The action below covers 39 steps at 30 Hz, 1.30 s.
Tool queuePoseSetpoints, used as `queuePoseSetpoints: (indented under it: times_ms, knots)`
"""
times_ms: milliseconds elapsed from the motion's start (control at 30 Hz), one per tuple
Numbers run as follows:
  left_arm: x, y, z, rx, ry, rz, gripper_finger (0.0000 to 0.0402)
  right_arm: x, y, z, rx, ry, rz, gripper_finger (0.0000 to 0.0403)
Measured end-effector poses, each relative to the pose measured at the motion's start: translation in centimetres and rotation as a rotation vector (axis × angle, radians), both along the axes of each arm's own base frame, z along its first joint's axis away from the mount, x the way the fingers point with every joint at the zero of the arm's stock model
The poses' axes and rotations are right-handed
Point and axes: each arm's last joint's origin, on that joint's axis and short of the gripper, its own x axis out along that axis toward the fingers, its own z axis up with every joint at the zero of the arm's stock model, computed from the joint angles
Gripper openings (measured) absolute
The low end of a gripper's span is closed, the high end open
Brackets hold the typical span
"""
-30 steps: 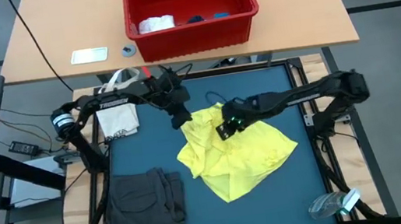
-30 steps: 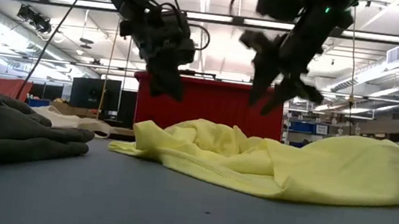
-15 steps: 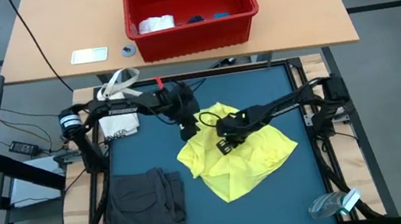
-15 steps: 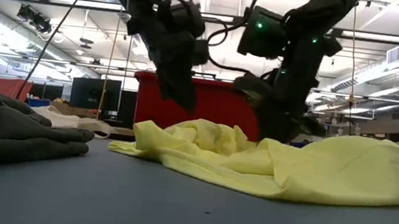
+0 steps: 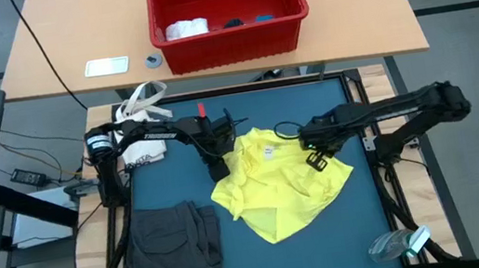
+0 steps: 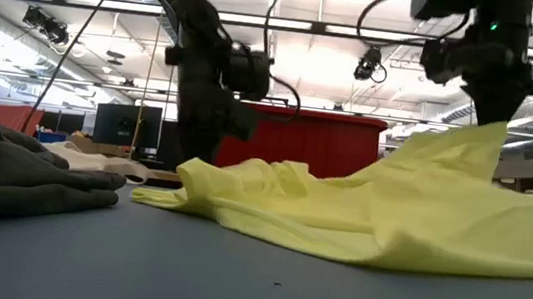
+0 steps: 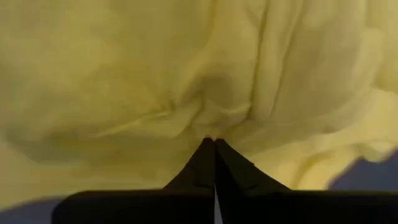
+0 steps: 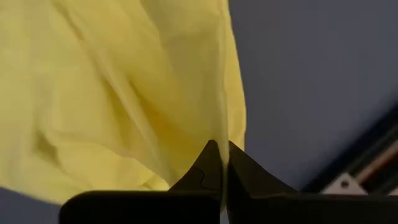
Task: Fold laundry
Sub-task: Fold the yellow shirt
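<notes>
The bright yellow T-shirt (image 5: pixel 277 190) lies crumpled in the middle of the blue table mat. My left gripper (image 5: pixel 220 168) is shut on its left edge. My right gripper (image 5: pixel 316 158) is shut on its right part and holds it raised (image 6: pixel 483 144). A dark grey garment (image 5: pixel 171 247) lies bunched on the mat's near left corner. White cloth (image 5: pixel 185 29) and small blue pieces (image 5: pixel 263 18) lie in the red basket. I see no navy garment. My left gripper pinches the T-shirt's left edge (image 7: pixel 208 127) between its two fingers, coming from above and pointing down. That part of the shirt stays low on the mat (image 6: pixel 188 176). My right gripper pinches a fold of the T-shirt's right part (image 8: pixel 219 124) between both fingers from above. The cloth is lifted into a peak (image 6: pixel 478 144) and slopes down to the rest, which lies on the mat.
The red plastic basket (image 5: pixel 232 46) stands on the wooden table beyond the mat's far edge. A small white bag with strap handles (image 5: pixel 142 138) sits at the mat's far left corner. A clear plastic thing (image 5: pixel 396 245) lies at the near right corner. Bare mat shows around the shirt.
Both grippers came down from above the shirt onto it and took hold. The left one has settled a little toward the near edge at the shirt's left edge. The right one has moved right and up, raising the shirt's right part and spreading the shirt wider.
</notes>
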Motion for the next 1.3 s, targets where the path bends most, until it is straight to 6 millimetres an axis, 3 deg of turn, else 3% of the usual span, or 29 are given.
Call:
queuePoseSetpoints:
  times_ms: [233,400,600,767,933,1033,1133,1233,1300]
  knots:
    - [-1.0,-4.8,4.2,-0.045,0.014,0.057,0.0002,-1.5,0.3,1.7,-0.101,-0.082,0.041,0.0005]
    - [-1.4,-7.7,7.0,-0.061,-0.070,0.131,0.0001,-2.1,1.3,2.5,-0.011,-0.145,0.188,0.0005]
    - [-2.9,-7.5,10.7,-0.029,-0.206,0.241,0.0001,-4.0,2.6,3.8,0.009,-0.201,0.271,0.0005]
    - [-3.6,-6.7,11.1,0.060,-0.192,0.308,0.0009,-4.5,2.3,4.5,-0.040,-0.285,0.240,0.0005]
    - [-5.4,-5.1,8.8,0.314,0.079,0.353,0.0075,-3.5,2.2,4.0,-0.005,-0.271,0.213,0.0005]
    - [-6.1,-3.7,8.7,0.314,0.125,0.465,0.0130,-3.2,2.2,3.3,-0.036,-0.200,0.141,0.0005]
    - [-5.4,-4.3,10.3,0.192,-0.055,0.489,0.0177,-2.7,2.2,2.8,-0.080,-0.160,0.084,0.0005]
    - [-3.3,-6.8,11.8,0.124,-0.303,0.380,0.0202,-2.1,2.4,2.3,-0.114,-0.149,0.087,0.0005]
    - [-2.3,-8.7,11.6,0.167,-0.360,0.269,0.0208,-1.7,2.4,2.0,-0.121,-0.130,0.091,0.0005]
